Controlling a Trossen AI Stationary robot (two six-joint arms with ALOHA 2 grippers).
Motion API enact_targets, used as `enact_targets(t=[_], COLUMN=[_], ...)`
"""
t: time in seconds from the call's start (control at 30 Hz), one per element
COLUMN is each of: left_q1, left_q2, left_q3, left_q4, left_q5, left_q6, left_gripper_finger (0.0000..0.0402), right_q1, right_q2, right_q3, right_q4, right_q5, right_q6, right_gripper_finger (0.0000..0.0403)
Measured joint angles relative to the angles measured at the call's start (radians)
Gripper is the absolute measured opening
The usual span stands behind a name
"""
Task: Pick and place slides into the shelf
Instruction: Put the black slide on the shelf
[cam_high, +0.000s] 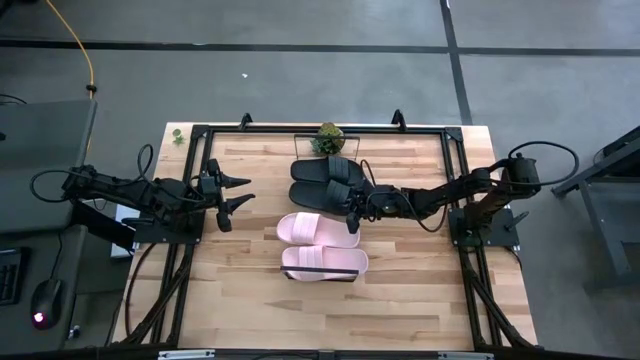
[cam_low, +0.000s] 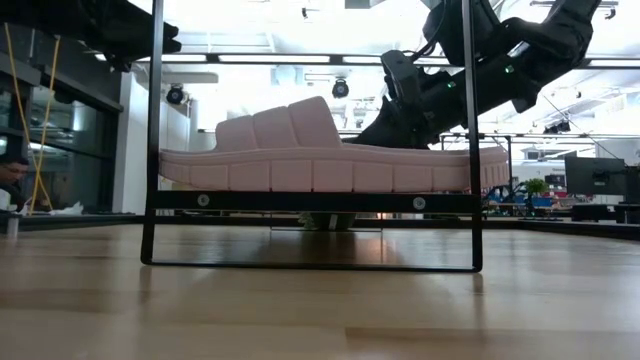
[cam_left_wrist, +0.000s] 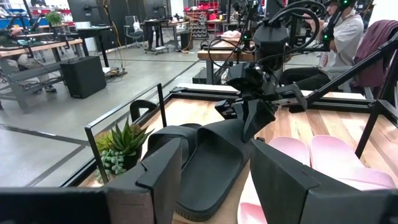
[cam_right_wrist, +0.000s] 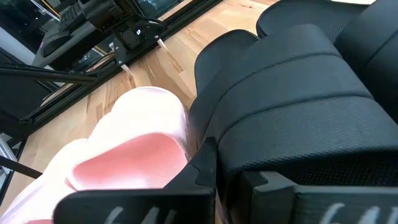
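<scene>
**Right arm works at the black slides, left arm waits**

High view shows the right gripper (cam_high: 354, 205) near the tabletop's middle, low over the nearer black slide (cam_high: 322, 193), whose partner (cam_high: 322, 170) lies just beyond, toward the far edge by a small potted plant (cam_high: 328, 137). Its fingers straddle the strap's edge, probably to pinch it for lifting; they have closed. Two pink slides (cam_high: 322, 246) lie side by side toward the near edge; in the low view one appears to rest on the shelf (cam_low: 310, 201), a placement seemingly done. The left gripper (cam_high: 234, 192) hovers near the left edge, fingers spread, clear of the work.
</scene>
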Motion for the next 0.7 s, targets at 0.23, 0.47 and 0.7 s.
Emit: enact_targets(t=[0.23, 0.47, 0.7], left_q1=[0.000, 0.000, 0.000], left_q2=[0.000, 0.000, 0.000], left_q3=[0.000, 0.000, 0.000], left_q4=[0.000, 0.000, 0.002], left_q5=[0.000, 0.000, 0.000], left_q6=[0.000, 0.000, 0.000], left_gripper_finger=[0.0172, 0.0172, 0.0172], right_q1=[0.000, -0.001, -0.018], right_q2=[0.000, 0.000, 0.000], right_q3=[0.000, 0.000, 0.000], right_q4=[0.000, -0.004, -0.037], right_q5=[0.000, -0.019, -0.035], right_q6=[0.000, 0.018, 0.025], right_gripper_finger=[0.0050, 0.0117, 0.0163])
